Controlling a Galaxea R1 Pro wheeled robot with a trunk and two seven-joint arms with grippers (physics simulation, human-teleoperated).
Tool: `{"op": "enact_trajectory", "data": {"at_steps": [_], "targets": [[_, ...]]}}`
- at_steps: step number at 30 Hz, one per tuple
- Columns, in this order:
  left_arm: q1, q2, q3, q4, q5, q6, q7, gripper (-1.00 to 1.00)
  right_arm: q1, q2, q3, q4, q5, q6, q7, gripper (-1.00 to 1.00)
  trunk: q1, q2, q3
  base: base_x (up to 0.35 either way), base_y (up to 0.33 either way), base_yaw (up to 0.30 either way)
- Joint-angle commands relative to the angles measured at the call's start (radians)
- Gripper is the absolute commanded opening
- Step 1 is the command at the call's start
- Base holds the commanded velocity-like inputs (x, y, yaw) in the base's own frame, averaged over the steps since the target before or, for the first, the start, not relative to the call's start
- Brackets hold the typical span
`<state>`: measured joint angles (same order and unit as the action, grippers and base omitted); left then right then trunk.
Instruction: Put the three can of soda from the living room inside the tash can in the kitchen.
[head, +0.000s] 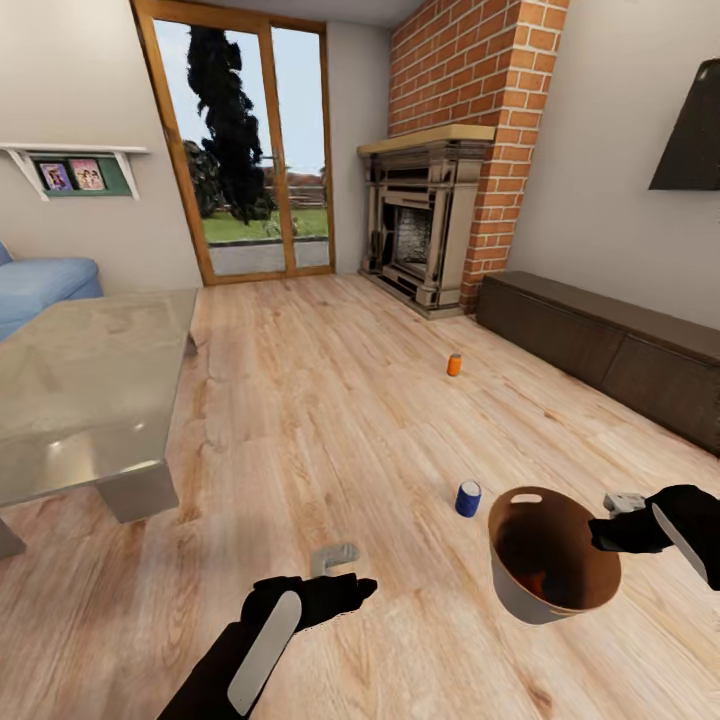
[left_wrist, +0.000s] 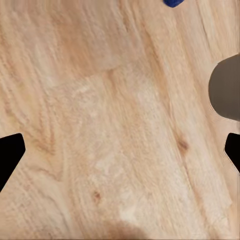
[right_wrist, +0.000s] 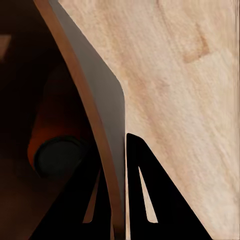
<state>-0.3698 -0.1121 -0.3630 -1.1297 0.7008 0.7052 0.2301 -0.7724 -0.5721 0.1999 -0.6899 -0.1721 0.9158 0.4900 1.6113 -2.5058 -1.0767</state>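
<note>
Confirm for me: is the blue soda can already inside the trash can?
No: in the head view the blue can stands on the wood floor just beside the trash can, outside its rim.

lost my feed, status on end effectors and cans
Right end effector shut on trash can rim; left end effector open, empty. One orange can inside; blue can and orange can on floor. No obstruction.

One can (right_wrist: 57, 142) inside pail (head: 520, 600)
</note>
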Motion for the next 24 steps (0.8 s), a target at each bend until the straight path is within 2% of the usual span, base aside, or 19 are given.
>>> {"op": "enact_trajectory", "data": {"at_steps": [1, 12, 15, 19, 22, 24], "targets": [[0.0, 0.0, 0.0, 0.0, 0.0, 0.0, 0.0, 1.0, -0.001, 0.0, -0.001, 0.001, -0.003, 0.001, 0.006, -1.0, 0.0, 0.0, 0.0, 0.298, -0.214, -0.276], [0.0, 0.002, 0.004, 0.003, -0.001, -0.002, 0.003, 1.0, -0.001, -0.003, -0.003, 0.0, -0.004, 0.002, 0.005, -1.0, 0.0, 0.0, 0.0, 0.296, -0.216, -0.29], [0.0, 0.003, 0.007, 0.003, -0.001, -0.001, 0.029, 1.0, -0.001, -0.003, -0.004, 0.0, -0.004, 0.002, 0.005, -1.0, 0.0, 0.0, 0.0, 0.296, -0.219, -0.294], [-0.009, -0.006, 0.002, -0.004, 0.001, 0.001, 0.153, 1.0, -0.001, -0.001, -0.004, 0.0, -0.003, 0.002, 0.005, -1.0, 0.0, 0.0, 0.0, 0.289, -0.226, -0.294], [-0.067, -0.016, -0.013, -0.002, 0.004, 0.003, 0.311, 1.0, -0.001, -0.001, -0.006, 0.0, -0.004, 0.002, 0.005, -1.0, 0.0, 0.0, 0.0, 0.259, -0.248, -0.295], [-0.086, -0.019, -0.021, 0.0, 0.004, 0.003, 0.361, 1.0, -0.001, -0.002, -0.006, 0.0, -0.004, 0.002, 0.005, -1.0, 0.0, 0.0, 0.0, 0.242, -0.261, -0.295]]}}
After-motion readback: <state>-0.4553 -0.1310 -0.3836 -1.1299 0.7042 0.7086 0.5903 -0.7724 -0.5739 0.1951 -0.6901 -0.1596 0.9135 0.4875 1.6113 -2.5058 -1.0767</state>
